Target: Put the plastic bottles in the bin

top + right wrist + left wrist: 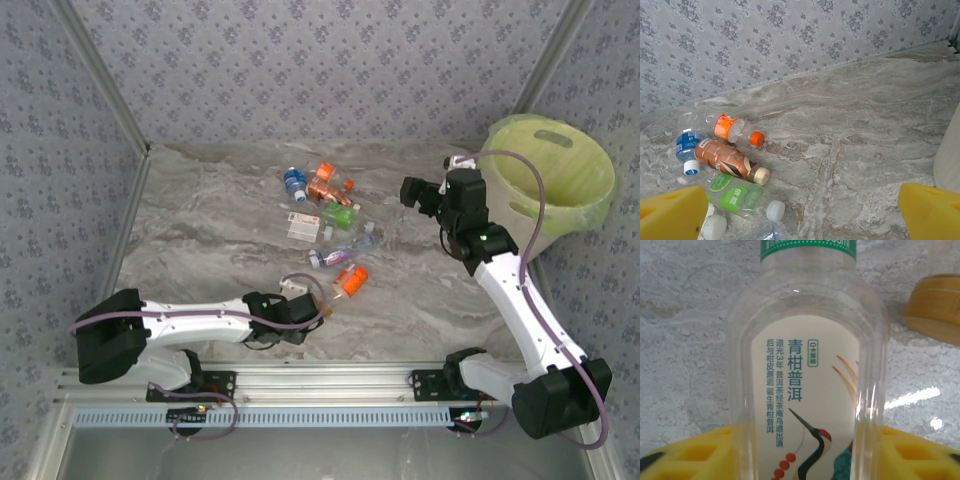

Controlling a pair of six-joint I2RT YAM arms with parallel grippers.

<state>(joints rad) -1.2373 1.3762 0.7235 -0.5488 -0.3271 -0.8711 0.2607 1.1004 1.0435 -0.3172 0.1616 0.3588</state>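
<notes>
the marbled tabletop (pixel 200 230) is the whole work floor. the bin (pixel 592 165) stands at its far right corner with the lime bag folded over the rim, well apart from the things to be moved.

the left arm (pixel 200 320) lies low along the near edge and reaches toward the middle. the right arm (pixel 525 300) climbs the right side, with its wrist between the scatter and the bin.

the plastic bottles (pixel 330 210) lie loose at mid-table. at the near end of the scatter is the cream-label bottle (pixel 805 365), which is clear-walled, with a green band above and a crane drawn on the label. the left fingers (pixel 695 452) are clamped on it, one yellow pad on each side of the labelled body. an orange-banded bottle (pixel 935 307) lies just beside it.

the right fingers (pixel 675 212) stand wide apart and hold nothing. they hang high between the scatter and the bin, with a brown bottle (pixel 730 160) and an orange-label bottle (pixel 732 129) off to their left. a small white cap (pixel 775 210) lies near them, and i cannot tell whether it is loose.

the step in hand looks like lift and carry. to do it well:
- raise the bottle straight up first, so it clears the orange-banded neighbour instead of dragging it.
- keep the squeeze steady, because the thin clear wall will likely flex and could slip.
- bring the bottle to the right gripper, which takes it over.
- then travel high enough to pass over the bin rim.
- let the right fingers go only when the bottle is over the middle of the mouth, so it doesn't bounce off the edge.
</notes>
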